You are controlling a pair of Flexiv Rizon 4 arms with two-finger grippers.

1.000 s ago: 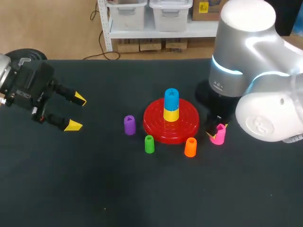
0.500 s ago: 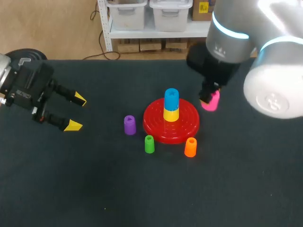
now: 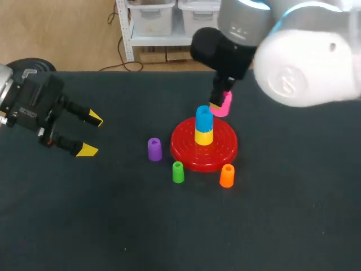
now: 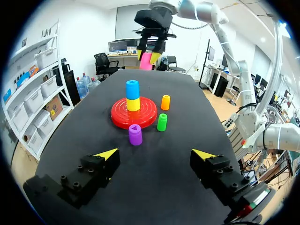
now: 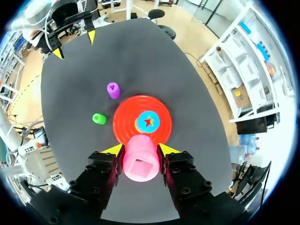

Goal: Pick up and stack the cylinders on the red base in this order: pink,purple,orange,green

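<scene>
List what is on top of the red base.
On the red base: a yellow cylinder with a blue cylinder stacked on it. The base's middle beneath them is covered.

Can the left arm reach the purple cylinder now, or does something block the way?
Probably yes. The left jaws stand open and empty, and only bare table lies between them and the purple cylinder.

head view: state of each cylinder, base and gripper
pink cylinder: held in the air
right gripper: shut on pink cylinder
left gripper: open, empty
purple cylinder: upright on table
green cylinder: upright on table
orange cylinder: upright on table
red base: holds yellow-and-blue stack
</scene>
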